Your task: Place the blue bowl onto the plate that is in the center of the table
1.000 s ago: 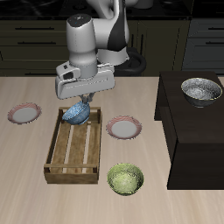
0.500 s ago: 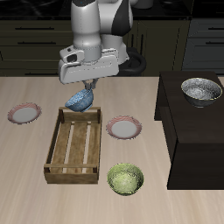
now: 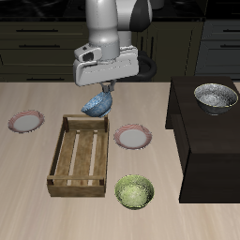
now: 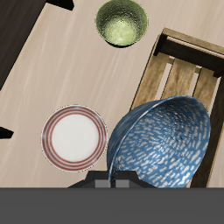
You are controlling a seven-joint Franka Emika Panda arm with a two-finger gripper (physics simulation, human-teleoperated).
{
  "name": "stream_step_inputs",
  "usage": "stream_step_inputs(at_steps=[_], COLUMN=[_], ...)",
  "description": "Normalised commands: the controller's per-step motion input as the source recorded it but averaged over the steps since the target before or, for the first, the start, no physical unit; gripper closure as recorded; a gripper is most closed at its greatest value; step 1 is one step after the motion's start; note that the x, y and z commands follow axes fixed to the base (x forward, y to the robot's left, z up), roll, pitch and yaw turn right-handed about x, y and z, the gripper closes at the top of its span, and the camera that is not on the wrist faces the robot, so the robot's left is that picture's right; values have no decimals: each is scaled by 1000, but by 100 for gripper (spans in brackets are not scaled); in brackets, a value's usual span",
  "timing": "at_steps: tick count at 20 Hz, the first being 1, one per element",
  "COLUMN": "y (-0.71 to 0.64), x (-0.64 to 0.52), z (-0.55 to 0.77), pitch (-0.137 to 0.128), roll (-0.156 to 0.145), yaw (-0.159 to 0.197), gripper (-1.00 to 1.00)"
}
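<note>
The blue bowl (image 3: 97,105) hangs tilted in the air above the far end of the wooden crate (image 3: 81,156), gripped at its rim. My gripper (image 3: 103,89) is shut on that rim. In the wrist view the blue bowl (image 4: 162,140) fills much of the frame, speckled inside, with my gripper (image 4: 113,178) clamped on its edge. The plate (image 3: 133,138) with the pinkish-red rim lies on the table (image 3: 37,197) beside the crate, a little nearer the front than the bowl. The same plate (image 4: 74,136) shows in the wrist view next to the bowl.
A second plate (image 3: 25,121) that looks alike lies on the crate's other side. A green-yellow bowl (image 3: 134,192) sits near the front edge. A dark raised cabinet block (image 3: 208,141) carries a grey metallic bowl (image 3: 216,97). The crate (image 4: 179,74) holds nothing.
The arm has lifted the blue bowl out of the crate and carried it up and sideways toward the plate beside the crate. The bowl stays gripped.
</note>
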Motion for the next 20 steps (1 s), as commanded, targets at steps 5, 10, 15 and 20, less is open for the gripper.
stream_step_inputs(at_steps=[5,10,15,20], y=[393,295,170,132], x=[74,-25,-82,-16], z=[-88,-153,-227,-328], pitch=[24,31,39,46], roll=[36,24,26,21], yaw=[-8,-7,-11,11], gripper=[100,100,100,100])
